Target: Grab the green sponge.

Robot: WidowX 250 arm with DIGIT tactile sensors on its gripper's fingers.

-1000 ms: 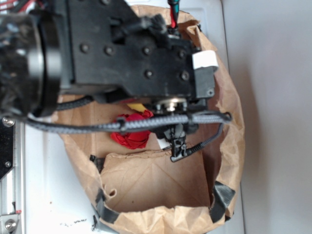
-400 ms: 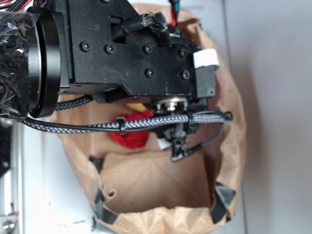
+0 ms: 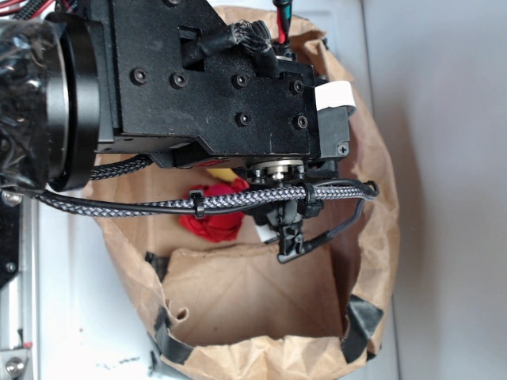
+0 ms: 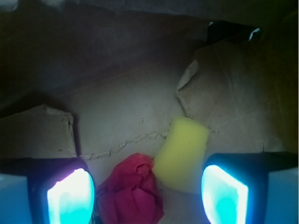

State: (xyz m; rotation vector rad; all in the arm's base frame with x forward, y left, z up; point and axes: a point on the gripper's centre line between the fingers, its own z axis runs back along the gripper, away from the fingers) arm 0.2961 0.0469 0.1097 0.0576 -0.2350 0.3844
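Observation:
The green sponge [image 4: 182,154] looks yellow and lies flat on the brown paper floor of the bag. In the exterior view only a small yellow corner of it [image 3: 225,172] shows under the arm. A red crumpled paper ball [image 4: 133,191] lies against its left side; it also shows in the exterior view [image 3: 212,214]. My gripper [image 4: 147,196] is open and empty. Its two glowing pads [image 4: 71,198] stand wide apart, with the ball and the sponge's lower end between them. The right pad [image 4: 224,196] is close beside the sponge. The gripper's fingers show below the arm in the exterior view.
The brown paper bag [image 3: 372,222] surrounds the gripper, with crumpled walls and black tape at its corners [image 3: 360,321]. A folded paper flap [image 4: 37,133] rises at the left of the wrist view. The arm's black body [image 3: 206,79] and braided cable [image 3: 238,199] cover the bag's upper half.
The arm has shifted only slightly over the bag. The sponge and the red ball have not moved.

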